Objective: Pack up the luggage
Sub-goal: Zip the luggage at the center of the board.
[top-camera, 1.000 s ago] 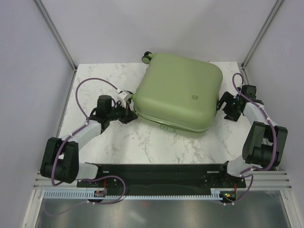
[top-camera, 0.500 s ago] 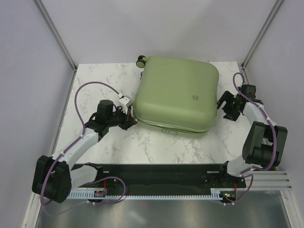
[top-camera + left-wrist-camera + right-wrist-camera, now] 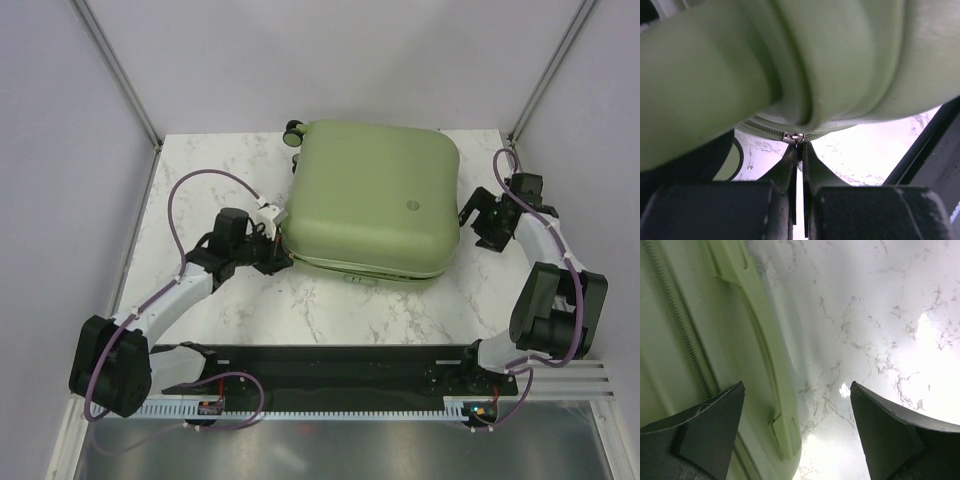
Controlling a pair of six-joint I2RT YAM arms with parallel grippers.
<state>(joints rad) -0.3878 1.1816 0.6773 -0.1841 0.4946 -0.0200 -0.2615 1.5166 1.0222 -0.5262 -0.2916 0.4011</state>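
Observation:
The luggage (image 3: 370, 200), a pale sage-green hard-shell suitcase, lies closed and flat at the back middle of the marble table, its logo (image 3: 409, 205) on top and its wheels (image 3: 294, 128) at the back left. My left gripper (image 3: 283, 258) is at its front left corner. In the left wrist view the gripper (image 3: 800, 147) is shut on the small metal zipper pull (image 3: 795, 137) under the shell (image 3: 790, 60). My right gripper (image 3: 468, 220) is open beside the luggage's right side. In the right wrist view it (image 3: 796, 385) is empty, with the side handle (image 3: 765, 355) and zipper line (image 3: 680, 330) to the left.
Grey walls and metal posts close in the table at the left, right and back. The black base plate (image 3: 340, 360) of the arms runs along the near edge. Bare marble (image 3: 330, 305) lies in front of the luggage.
The luggage has turned a little, its wheels swinging to the left and its front edge squaring up. My left gripper has moved nearer along the front left corner. The right arm has hardly moved.

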